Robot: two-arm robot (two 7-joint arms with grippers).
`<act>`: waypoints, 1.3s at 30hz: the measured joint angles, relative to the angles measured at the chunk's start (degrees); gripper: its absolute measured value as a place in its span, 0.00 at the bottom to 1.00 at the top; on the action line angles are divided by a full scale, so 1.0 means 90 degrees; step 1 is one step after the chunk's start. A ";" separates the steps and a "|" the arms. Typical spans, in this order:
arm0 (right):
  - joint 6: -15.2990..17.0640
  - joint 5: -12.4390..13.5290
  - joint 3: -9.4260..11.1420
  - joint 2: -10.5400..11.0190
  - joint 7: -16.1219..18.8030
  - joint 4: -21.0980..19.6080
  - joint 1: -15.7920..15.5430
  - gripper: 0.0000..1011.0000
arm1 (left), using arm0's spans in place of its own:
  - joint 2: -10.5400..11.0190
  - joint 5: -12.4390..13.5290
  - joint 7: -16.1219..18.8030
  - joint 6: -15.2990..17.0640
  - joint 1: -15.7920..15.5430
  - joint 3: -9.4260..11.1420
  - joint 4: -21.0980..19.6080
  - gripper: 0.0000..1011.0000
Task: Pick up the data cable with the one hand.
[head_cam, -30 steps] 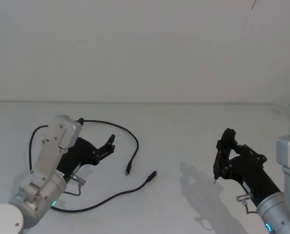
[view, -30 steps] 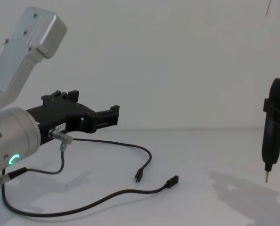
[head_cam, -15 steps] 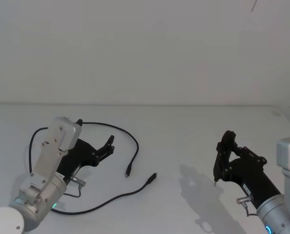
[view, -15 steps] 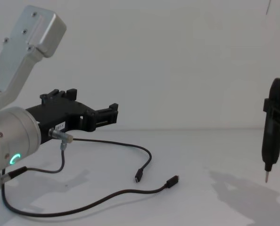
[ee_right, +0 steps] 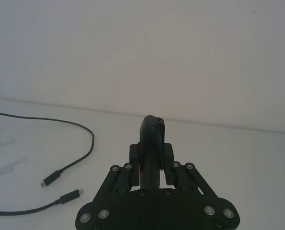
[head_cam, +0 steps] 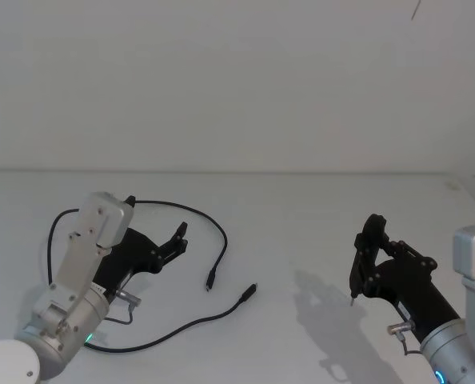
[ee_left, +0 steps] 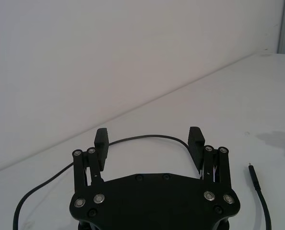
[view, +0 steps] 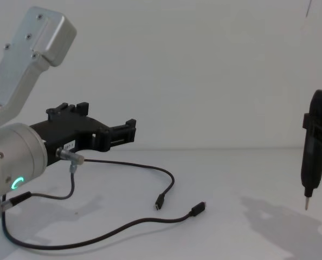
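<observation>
Black thin data cable loose on white worktop, ungrasped. Left black pincer hovers above, spread wide; grasp, lift remain. Right pincer aside, clamping black pen-shaped tool.

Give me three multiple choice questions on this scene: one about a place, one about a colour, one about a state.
1. Where do the data cable's plugs lie?
A. on the table, between the left gripper and the right gripper
B. clamped in a gripper
C. hanging off the table's edge

2. What colour is the data cable?
A. white
B. black
C. red

3. How is the left gripper?
A. shut on the cable
B. shut on a plug
C. open and empty

Answers:
1 A: both plugs rest on the table between the grippers; the right one holds only a black pen-like tool.
2 B: it shows black against the white table.
3 C: its fingers stand apart with nothing between them.
</observation>
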 joint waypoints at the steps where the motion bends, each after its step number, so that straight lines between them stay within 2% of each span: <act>1: -0.0001 0.0000 0.0000 0.0000 0.0000 0.0000 0.0000 0.28 | 0.0000 0.0000 0.0000 0.0000 0.0000 0.0001 0.0000 0.99; 33: 0.0000 0.0000 0.0000 0.0000 0.0000 0.0000 0.0000 0.28 | 0.0000 -0.0001 -0.0002 0.0005 0.0000 -0.0001 0.0000 0.99; 39: 0.0000 0.0000 0.0000 0.0000 0.0000 0.0001 0.0000 0.28 | 0.0063 -0.0002 -0.0029 -0.0001 0.0008 -0.0068 -0.0043 0.99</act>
